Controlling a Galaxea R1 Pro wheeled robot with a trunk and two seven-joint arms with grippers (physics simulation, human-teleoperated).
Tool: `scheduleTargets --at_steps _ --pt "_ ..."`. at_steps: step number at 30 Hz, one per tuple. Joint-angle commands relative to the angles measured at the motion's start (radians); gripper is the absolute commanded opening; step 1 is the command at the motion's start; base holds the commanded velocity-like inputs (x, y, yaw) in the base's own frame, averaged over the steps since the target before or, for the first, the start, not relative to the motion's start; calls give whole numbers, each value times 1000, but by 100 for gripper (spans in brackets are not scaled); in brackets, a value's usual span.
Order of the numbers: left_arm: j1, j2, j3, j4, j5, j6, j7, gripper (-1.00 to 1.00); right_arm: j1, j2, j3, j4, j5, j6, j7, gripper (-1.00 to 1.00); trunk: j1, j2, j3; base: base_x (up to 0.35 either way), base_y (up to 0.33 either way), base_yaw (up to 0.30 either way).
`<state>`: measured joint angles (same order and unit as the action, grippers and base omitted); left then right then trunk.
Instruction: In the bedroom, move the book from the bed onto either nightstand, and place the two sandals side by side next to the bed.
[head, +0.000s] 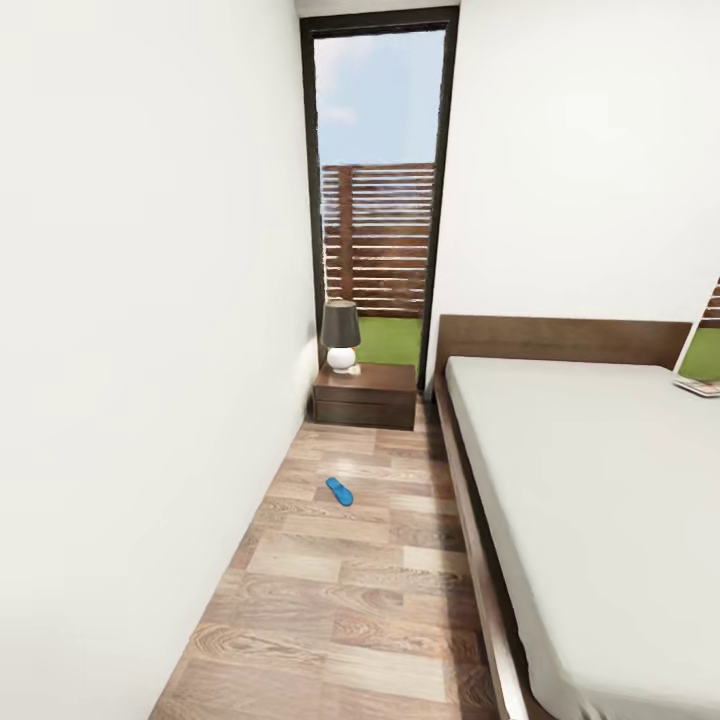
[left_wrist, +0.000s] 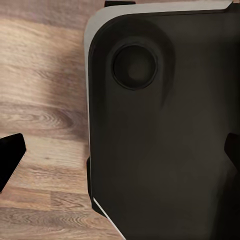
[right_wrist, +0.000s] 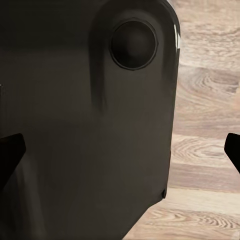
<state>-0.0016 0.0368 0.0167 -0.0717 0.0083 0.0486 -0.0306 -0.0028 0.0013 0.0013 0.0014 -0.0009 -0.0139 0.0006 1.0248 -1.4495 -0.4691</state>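
Robot driving seems to be the step going on now — nothing is being held yet, and the arms are hanging low over the wooden floor (head: 330, 610). One blue sandal (head: 339, 491) is lying alone on the floor, between the white wall (head: 150, 350) and the bed (head: 590, 500), a little before the nightstand (head: 365, 394) with its lamp (head: 341, 335). The book (head: 698, 385) is peeking in at the far side of the bed, near the headboard (head: 560, 340). The left gripper (left_wrist: 120, 160) is showing its two dark fingertips spread wide apart with nothing between them, and the right gripper (right_wrist: 120, 155) is spread and empty too; both are pointing down at the robot's dark base (left_wrist: 165, 130). Next, I think the robot is needing to roll closer to the sandal and reach down. The lane is narrow — wall on one side, bed frame edge on the other — so turning room is looking tight.
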Motion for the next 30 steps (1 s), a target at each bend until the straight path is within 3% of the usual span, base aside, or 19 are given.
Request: scheduleTargets --at_steps 1,14,30 --pt "0 0 2 -2 1 5 -3 100 0 0 0 0 0 -1 1 100 0 0 -1 93 105 0" --pt "0 0 2 -2 1 5 -3 100 0 0 0 0 2 -1 7 100 0 0 -1 93 107 -7" --pt "0 0 2 -2 1 5 -3 100 0 0 0 0 4 -1 6 100 0 0 -1 91 73 -156"
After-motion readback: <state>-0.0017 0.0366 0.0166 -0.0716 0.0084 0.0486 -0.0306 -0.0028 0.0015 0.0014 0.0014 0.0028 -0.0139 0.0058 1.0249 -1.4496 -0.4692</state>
